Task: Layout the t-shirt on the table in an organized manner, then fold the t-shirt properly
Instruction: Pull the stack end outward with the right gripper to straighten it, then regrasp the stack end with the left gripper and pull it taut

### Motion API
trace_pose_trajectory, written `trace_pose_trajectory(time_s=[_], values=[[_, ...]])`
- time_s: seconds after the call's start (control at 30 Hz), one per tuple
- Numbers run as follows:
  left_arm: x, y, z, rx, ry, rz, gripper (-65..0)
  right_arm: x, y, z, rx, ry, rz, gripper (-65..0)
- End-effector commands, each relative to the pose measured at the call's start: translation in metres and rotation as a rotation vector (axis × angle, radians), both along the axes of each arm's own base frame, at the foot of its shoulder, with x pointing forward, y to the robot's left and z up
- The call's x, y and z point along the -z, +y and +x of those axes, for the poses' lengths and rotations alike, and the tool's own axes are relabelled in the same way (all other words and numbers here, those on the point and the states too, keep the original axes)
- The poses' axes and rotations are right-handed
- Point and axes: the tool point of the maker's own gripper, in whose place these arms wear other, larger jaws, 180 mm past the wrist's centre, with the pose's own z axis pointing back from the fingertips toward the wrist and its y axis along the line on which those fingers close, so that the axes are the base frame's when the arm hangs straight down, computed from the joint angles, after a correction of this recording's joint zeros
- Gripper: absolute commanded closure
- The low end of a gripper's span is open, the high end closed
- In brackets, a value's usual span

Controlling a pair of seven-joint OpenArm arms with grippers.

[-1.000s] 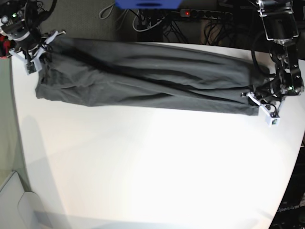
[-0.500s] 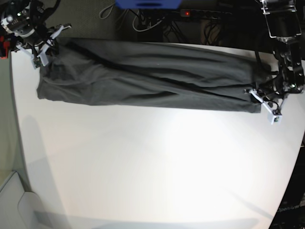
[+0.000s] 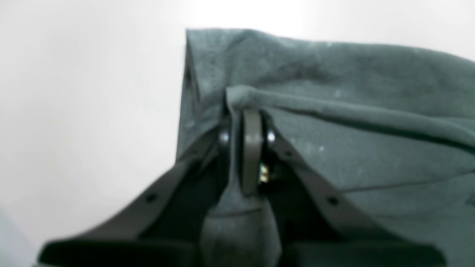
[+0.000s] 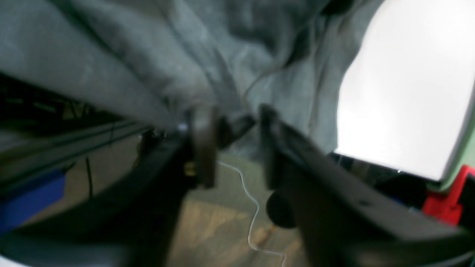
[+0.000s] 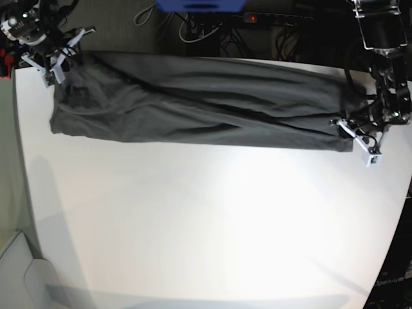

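The large white smooth worktop (image 5: 206, 225) is seen carrying the dark charcoal-grey cloth t-shirt (image 5: 199, 103), which is stretched in a long wrinkled band along the worktop's far edge. The shirt is judged light, soft and limp, likely to sag and crease; it is best taken at hems or corners. At the shirt's end nearest the worktop's right side, the left claw (image 3: 245, 122) is clenched on a pinched fold of cloth. At the shirt's opposite end, by the far left corner of the worktop, the right claw (image 4: 232, 122) is seen with its jaws parted, the cloth lying just beyond them, apparently let go.
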Motion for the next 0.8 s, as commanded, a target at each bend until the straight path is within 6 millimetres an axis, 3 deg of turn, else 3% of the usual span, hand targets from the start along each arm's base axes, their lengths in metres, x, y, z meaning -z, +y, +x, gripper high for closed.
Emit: trace_pose_trajectory(time_s=[0.0, 0.1, 0.23, 0.3, 0.47, 0.53, 0.77], values=[[0.015, 0.013, -0.028, -0.002, 0.129, 0.061, -4.3, -0.007, 0.000, 0.002, -0.008, -0.023, -0.003, -28.3], [0.016, 0.013, -0.030, -0.002, 0.132, 0.060, -4.4, -0.008, -0.006, -0.001, 0.007, -0.019, -0.015, -35.5], [0.015, 0.012, -0.029, -0.001, 0.128, 0.057, -8.1, -0.029, -0.017, 0.007, 0.026, -0.080, -0.056, -35.8], [0.010, 0.011, -0.026, 0.007, 0.112, 0.063, -16.4, -0.035, -0.015, 0.013, 0.019, -0.102, -0.060, -35.8], [-0.001, 0.006, -0.030, 0.040, 0.079, 0.088, -44.4, -0.039, 0.002, 0.039, -0.008, -0.160, -0.028, -35.9], [-0.006, 0.004, -0.031, 0.053, 0.066, 0.097, -52.0, -0.037, 0.013, 0.042, -0.034, -0.161, -0.008, -35.9], [-0.008, 0.000, -0.035, 0.063, 0.075, 0.099, -53.7, -0.029, 0.039, 0.057, -0.088, -0.170, 0.053, -35.9]])
